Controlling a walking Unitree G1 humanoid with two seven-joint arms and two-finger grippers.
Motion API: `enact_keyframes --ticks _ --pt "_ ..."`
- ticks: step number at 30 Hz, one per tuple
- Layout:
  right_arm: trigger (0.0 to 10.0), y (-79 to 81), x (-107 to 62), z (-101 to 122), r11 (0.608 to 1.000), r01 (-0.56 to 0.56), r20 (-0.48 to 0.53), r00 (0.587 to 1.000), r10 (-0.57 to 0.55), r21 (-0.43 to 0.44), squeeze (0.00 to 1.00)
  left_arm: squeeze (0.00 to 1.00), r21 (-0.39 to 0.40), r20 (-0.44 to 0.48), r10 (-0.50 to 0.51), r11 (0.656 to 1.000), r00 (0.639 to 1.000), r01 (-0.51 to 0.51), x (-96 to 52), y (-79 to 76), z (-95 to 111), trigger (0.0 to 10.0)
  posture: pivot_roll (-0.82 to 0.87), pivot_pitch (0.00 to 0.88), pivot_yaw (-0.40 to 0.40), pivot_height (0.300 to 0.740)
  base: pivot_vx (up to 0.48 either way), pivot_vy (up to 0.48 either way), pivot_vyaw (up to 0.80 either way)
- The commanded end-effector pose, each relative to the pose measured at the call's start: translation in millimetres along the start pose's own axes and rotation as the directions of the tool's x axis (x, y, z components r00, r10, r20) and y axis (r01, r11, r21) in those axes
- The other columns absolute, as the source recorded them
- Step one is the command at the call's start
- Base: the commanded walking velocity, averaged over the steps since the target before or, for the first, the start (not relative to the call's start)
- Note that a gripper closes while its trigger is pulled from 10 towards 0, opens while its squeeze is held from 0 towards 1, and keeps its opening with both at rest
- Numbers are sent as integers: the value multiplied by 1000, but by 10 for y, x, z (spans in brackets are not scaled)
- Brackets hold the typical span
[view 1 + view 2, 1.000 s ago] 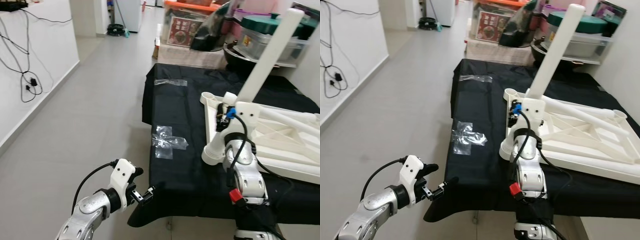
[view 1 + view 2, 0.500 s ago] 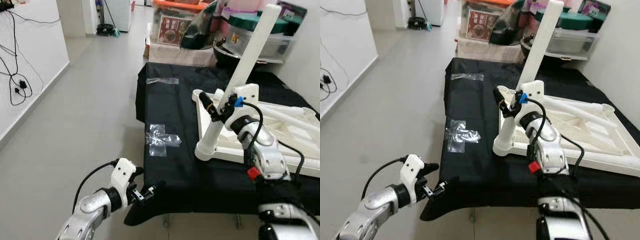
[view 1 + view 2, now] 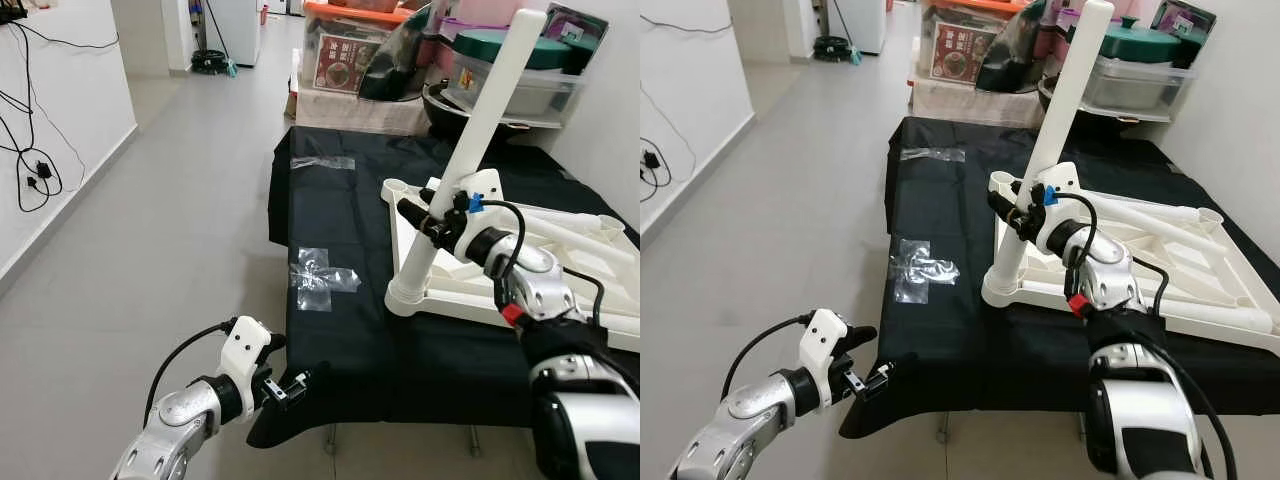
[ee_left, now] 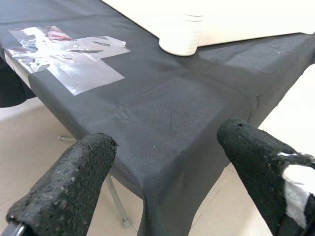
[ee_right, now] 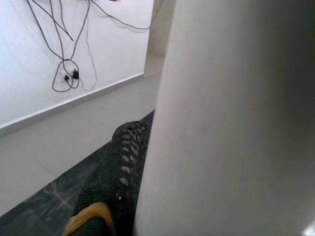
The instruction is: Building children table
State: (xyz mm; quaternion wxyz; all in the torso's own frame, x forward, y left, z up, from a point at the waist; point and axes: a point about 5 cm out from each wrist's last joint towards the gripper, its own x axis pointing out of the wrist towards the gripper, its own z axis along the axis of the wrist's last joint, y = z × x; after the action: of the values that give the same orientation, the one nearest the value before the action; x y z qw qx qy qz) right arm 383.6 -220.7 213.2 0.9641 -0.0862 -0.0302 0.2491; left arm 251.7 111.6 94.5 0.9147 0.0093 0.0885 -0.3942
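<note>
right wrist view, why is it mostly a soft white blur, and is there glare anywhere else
Right wrist view: the white table leg sits too close to the lens, so it is out of focus; the black finger beside it is sharper. Left wrist view: the clear tape on the black cloth catches glare.

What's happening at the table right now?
The right gripper is shut on a white leg, which stands tilted with its foot in a corner socket of the upturned white tabletop. The tabletop lies on a black-clothed table, with clear tape stuck to the cloth beside it. The left gripper hangs open off the table's near corner, holding nothing.
</note>
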Motion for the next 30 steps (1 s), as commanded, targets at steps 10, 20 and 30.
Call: enact_keyframes --ticks 10,20,30 --pt "0 -24 16 50 992 84 36 996 -80 -96 0 0 2 -14 -6 1000 1000 6 3 -21 -24 10000 17 0 -136 740 0 0 0" --pt "0 396 15 -160 753 647 -5 759 -651 117 0 0 -2 -12 -2 1000 1000 2 -4 -21 -27 10000 14 0 -131 740 0 0 0" --pt "0 600 -46 -172 695 706 -45 705 -708 139 0 0 -6 -9 -8 1000 1000 7 14 -31 -27 10000 3 0 -134 740 0 0 0"
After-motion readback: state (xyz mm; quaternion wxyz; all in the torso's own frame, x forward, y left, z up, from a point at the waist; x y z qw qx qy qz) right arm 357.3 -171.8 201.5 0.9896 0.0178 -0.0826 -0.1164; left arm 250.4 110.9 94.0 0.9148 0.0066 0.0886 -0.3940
